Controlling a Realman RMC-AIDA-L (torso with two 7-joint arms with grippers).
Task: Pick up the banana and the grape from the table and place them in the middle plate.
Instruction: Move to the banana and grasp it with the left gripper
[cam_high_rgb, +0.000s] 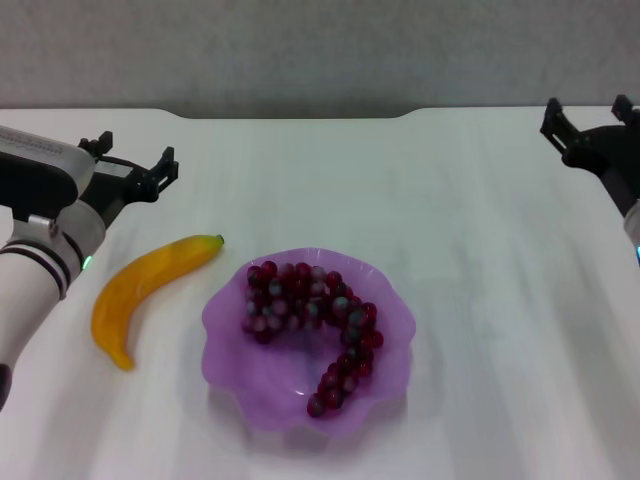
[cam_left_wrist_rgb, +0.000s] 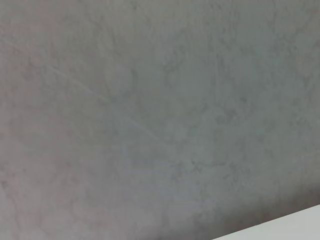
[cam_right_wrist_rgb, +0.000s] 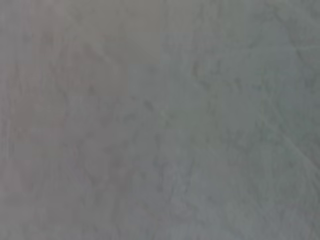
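Note:
In the head view the yellow-orange banana (cam_high_rgb: 145, 291) lies on the white table (cam_high_rgb: 480, 220), just left of the purple scalloped middle plate (cam_high_rgb: 232, 322). The dark red grape (cam_high_rgb: 310, 318) bunch rests inside that plate, curling toward its front rim. My left gripper (cam_high_rgb: 133, 155) hovers open and holding nothing behind the banana, at the far left. My right gripper (cam_high_rgb: 588, 112) is open too, raised at the far right edge, well away from the plate. Neither wrist view shows any fruit or the plate.
A grey wall (cam_high_rgb: 320, 50) runs behind the table's far edge and fills both wrist views. A sliver of the white table (cam_left_wrist_rgb: 295, 227) shows in the left wrist view. Bare tabletop lies to the right of the plate and behind it.

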